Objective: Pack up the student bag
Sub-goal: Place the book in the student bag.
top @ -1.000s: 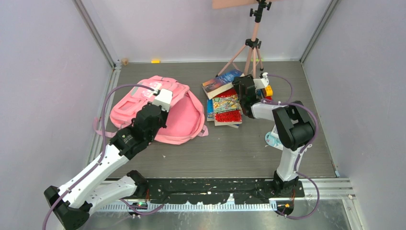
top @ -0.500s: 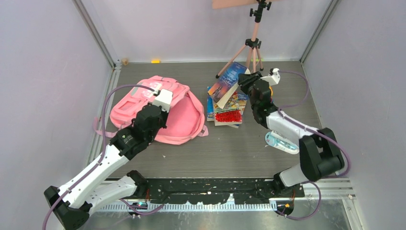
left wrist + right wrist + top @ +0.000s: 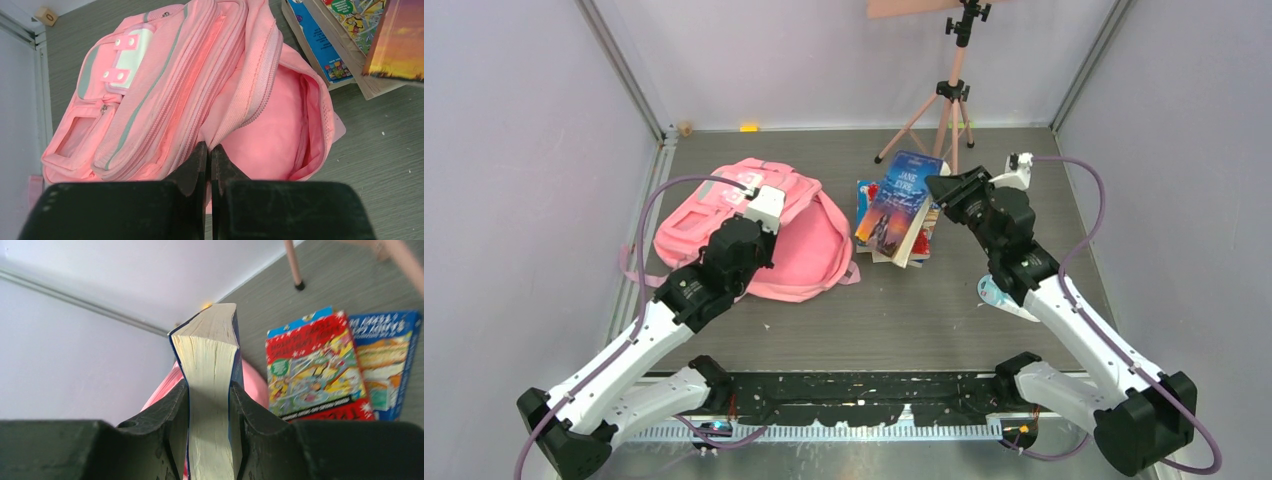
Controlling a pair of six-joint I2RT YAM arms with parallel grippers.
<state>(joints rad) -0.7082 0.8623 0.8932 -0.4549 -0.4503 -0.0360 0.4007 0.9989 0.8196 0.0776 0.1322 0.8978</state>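
Note:
The student bag (image 3: 714, 215) is a big pink backpack lying on the table's left side, its main compartment gaping open (image 3: 280, 135). My left gripper (image 3: 209, 152) is shut on the zip edge of that opening and holds the flap up; from above it sits over the bag's middle (image 3: 759, 222). A thick blue paperback (image 3: 902, 200) hangs tilted above the book stack (image 3: 921, 243), with my right gripper (image 3: 951, 190) shut on it. In the right wrist view the fingers (image 3: 172, 415) clamp the book's covers, page edges (image 3: 210, 355) facing the camera.
A red picture book (image 3: 315, 370) and a blue one (image 3: 387, 365) lie on the stack right of the bag. A pink tripod (image 3: 944, 105) stands behind them. A pale blue-white object (image 3: 1002, 296) lies by the right arm. A small wooden cube (image 3: 48, 16) sits at the back wall.
The right arm has lifted the blue paperback off the stack and turned it cover-up, its elbow swinging out toward the near right. The left arm and the bag have not moved.

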